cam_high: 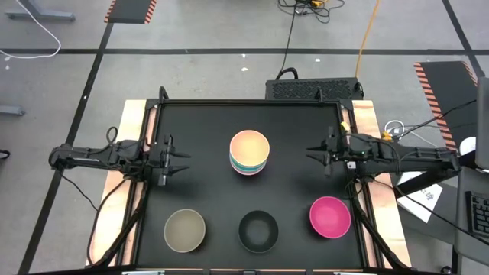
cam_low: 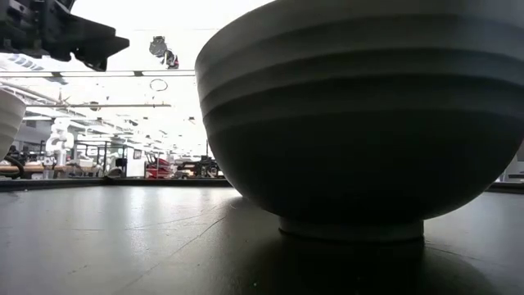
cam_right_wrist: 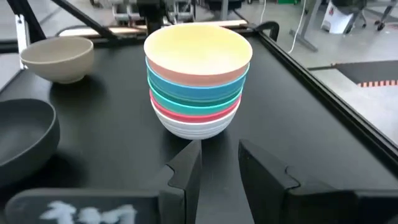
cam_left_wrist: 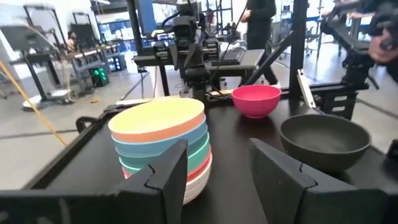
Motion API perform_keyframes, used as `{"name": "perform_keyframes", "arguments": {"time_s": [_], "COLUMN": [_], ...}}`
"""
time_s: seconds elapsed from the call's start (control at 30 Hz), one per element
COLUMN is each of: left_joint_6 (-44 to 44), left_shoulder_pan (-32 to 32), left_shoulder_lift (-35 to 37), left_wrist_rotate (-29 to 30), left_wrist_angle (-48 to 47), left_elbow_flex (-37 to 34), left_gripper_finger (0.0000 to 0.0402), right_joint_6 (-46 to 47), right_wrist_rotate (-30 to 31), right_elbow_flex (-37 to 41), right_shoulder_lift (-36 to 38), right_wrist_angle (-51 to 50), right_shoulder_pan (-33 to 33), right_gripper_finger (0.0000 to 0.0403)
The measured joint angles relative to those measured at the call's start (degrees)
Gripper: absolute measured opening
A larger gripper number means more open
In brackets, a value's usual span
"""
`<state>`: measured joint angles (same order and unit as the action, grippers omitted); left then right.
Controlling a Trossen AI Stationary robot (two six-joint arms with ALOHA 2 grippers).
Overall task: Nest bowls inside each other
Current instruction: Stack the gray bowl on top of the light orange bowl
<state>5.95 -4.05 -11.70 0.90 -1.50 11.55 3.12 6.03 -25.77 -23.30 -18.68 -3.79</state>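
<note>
A stack of nested bowls [cam_high: 250,153] stands on its white bottom bowl at the table's centre, with an orange bowl on top and turquoise, blue and red-pink ones below. The tan bowl [cam_high: 185,230], black bowl [cam_high: 258,231] and magenta bowl [cam_high: 330,217] stand apart along the near edge, each on its foot. My left gripper [cam_high: 186,162] hovers open left of the stack [cam_left_wrist: 161,143]. My right gripper [cam_high: 309,154] hovers open right of the stack [cam_right_wrist: 198,81]. Both point level at it and touch nothing.
The black mat [cam_high: 206,122] has a raised frame [cam_high: 252,102] along its edges. Free room lies between each gripper and the stack, and between the stack and the near row. In the low view the black bowl [cam_low: 368,123] fills most of the picture. People and equipment stand beyond the table.
</note>
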Motion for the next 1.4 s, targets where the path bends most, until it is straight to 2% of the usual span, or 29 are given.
{"name": "perform_keyframes", "arguments": {"time_s": [0.23, 0.33, 0.57, 0.77, 0.9, 1.0, 1.1, 1.27, 1.4], "left_joint_6": [-12.2, -14.5, -15.2, -15.1, -14.4, -10.6, -6.0, 0.6, 0.9], "left_shoulder_pan": [0.0, -0.1, -2.7, -6.6, -9.8, -13.6, -17.3, -20.8, -21.9], "left_shoulder_lift": [0.0, 0.0, 0.0, -2.0, -6.6, -12.1, -18.3, -25.0, -25.8], "left_wrist_rotate": [0.2, -2.5, -12.8, -11.6, -11.4, -12.3, -13.8, -22.1, -19.4], "left_wrist_angle": [-0.2, 0.2, 7.8, 6.6, 10.4, 14.9, 24.5, 38.1, 38.4], "left_elbow_flex": [0.0, 0.0, 0.3, 2.3, 2.4, 2.3, 2.3, 2.3, 2.4], "left_gripper_finger": [0.0172, 0.0172, 0.0172, 0.0172, 0.0173, 0.0178, 0.0202, 0.0277, 0.0351], "right_joint_6": [3.3, 5.7, 6.9, 6.8, 6.7, 6.6, 6.3, 6.3, 6.3], "right_wrist_rotate": [0.0, 0.0, -0.3, -0.5, -0.6, -0.6, -1.6, -1.8, -1.8], "right_elbow_flex": [5.0, 5.9, 5.9, 5.9, 5.9, 5.9, 5.9, 5.9, 5.9], "right_shoulder_lift": [4.6, 5.3, 5.4, 5.4, 5.4, 5.4, 5.4, 5.4, 5.4], "right_wrist_angle": [0.4, 0.3, 1.8, 1.7, 1.7, 1.7, 1.7, 1.7, 1.7], "right_shoulder_pan": [0.0, 0.0, 0.0, 0.0, 0.0, 0.0, 0.0, 0.0, 0.0], "right_gripper_finger": [0.0100, 0.0100, 0.0100, 0.0100, 0.0100, 0.0100, 0.0100, 0.0100, 0.0100]}}
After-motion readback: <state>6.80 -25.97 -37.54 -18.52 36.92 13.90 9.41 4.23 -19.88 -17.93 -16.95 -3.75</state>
